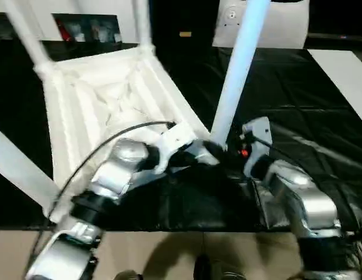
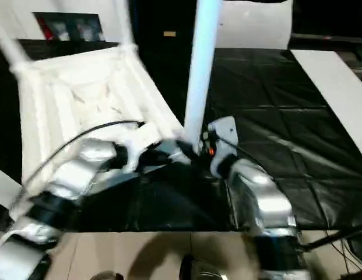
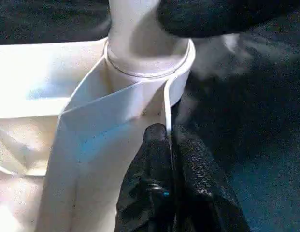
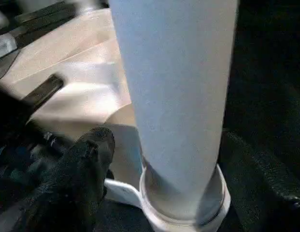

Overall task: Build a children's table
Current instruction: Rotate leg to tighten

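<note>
Four legs is the count I'm after, and the one nearest me is the leg [image 1: 236, 70] in hand right now. The table top [image 1: 105, 87] lies upside down on the black-covered bench [image 1: 320, 116], ribs up, and this leg stands upright in the corner socket [image 3: 181, 72] closest to my body. Other legs already rise from the far corners of that top, and one more [image 1: 17, 166] juts out past the top's left edge, though the blur leaves me unsure how it is seated.

My left hand [image 3: 170, 145] is pinched tight on the thin rim wall of the top just beside that near socket, steadying the corner. My right hand [image 1: 224, 153] sits at the foot of the leg, on the side of the socket away from the ribs. One black finger [image 4: 84, 166] lies apart from the leg's surface, so I read the jaws as spread around it rather than clamped, but I can't tell for certain.

I judge this as the seating step for the near leg: it's in the socket, collar meeting the rim. Next move, as I see it, calls for turning the top on the bench by its near corner, my right hand staying low by the leg's foot while my left hand keeps its grip on the rim.
</note>
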### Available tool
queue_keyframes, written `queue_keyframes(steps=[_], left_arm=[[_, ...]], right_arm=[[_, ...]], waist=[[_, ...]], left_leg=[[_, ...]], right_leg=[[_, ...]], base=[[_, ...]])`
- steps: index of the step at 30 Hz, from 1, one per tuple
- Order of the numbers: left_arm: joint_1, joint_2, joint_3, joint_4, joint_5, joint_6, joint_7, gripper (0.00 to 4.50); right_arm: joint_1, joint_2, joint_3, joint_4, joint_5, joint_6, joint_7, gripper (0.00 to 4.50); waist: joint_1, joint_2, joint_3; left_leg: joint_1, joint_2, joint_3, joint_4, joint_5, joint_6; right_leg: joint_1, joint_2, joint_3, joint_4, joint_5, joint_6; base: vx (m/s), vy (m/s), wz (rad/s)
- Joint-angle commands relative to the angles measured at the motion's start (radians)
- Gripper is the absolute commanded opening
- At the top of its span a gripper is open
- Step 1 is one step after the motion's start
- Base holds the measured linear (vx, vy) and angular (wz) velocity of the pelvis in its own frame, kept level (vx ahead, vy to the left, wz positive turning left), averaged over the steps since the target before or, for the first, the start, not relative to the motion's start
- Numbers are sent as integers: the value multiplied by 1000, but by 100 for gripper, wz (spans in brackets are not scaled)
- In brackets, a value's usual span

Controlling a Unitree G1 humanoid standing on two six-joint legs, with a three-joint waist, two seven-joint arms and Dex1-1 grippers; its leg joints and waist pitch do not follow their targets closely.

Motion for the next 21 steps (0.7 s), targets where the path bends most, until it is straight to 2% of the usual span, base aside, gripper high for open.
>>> queue_keyframes(steps=[1,2,3,5,8,12,14,16,19,20,21], left_arm=[[-1,2,-47,-6,-28,-79,-93,0],[-4,17,-52,5,-27,-112,-117,0],[-7,30,-58,16,-24,-137,-134,0],[-19,67,-76,43,-20,-186,-201,0],[-31,103,-98,64,-21,-230,-279,0],[-41,135,-124,79,-25,-276,-367,0],[-45,148,-137,86,-30,-297,-412,0],[-54,157,-148,99,-33,-329,-451,0],[-66,163,-162,114,-39,-364,-498,0],[-68,163,-164,114,-41,-369,-503,0],[-68,163,-164,115,-41,-370,-506,0]], right_arm=[[-2,-30,10,-2,21,-31,78,399],[-3,-56,11,4,29,-38,117,399],[-4,-78,14,9,34,-43,150,426],[-8,-143,30,28,55,-58,263,435],[-21,-187,45,51,78,-73,358,435],[-35,-232,74,81,89,-102,468,435],[-41,-254,87,90,98,-100,521,435],[-46,-274,100,93,116,-92,577,435],[-52,-293,123,106,128,-101,643,435],[-53,-295,127,110,127,-103,651,407],[-53,-295,128,112,126,-105,655,407]], waist=[[5,-1,-71],[8,-1,-71],[16,0,-70],[19,-4,-72],[23,-7,-76],[28,-13,-77],[33,-16,-78],[40,-15,-80],[46,-20,-80],[46,-20,-81],[48,-20,-81]], left_leg=[[-5,20,16,-64,-32,135],[-5,21,17,-65,-34,131],[-1,24,17,-66,-41,127],[5,28,19,-68,-43,122],[-5,27,24,-68,-17,141],[-2,24,30,-64,13,169],[-4,22,33,-63,22,170],[-1,25,35,-62,32,172],[-7,23,37,-58,41,175],[-9,23,37,-58,40,173],[-9,22,38,-58,36,167]], right_leg=[[76,-65,77,-71,-376,-68],[77,-66,78,-70,-378,-67],[74,-67,80,-71,-382,-68],[72,-65,88,-63,-358,-84],[79,-66,101,-45,-310,-119],[75,-68,110,-38,-282,-152],[75,-67,114,-34,-284,-156],[71,-67,118,-29,-270,-168],[72,-64,122,-19,-253,-173],[73,-64,123,-17,-255,-173],[73,-65,122,-20,-266,-167]], base=[[0,0,0],[0,0,0],[0,0,0],[0,0,0],[0,0,0],[0,0,0],[0,0,0],[0,0,0],[0,0,0],[0,0,0],[0,0,0]])
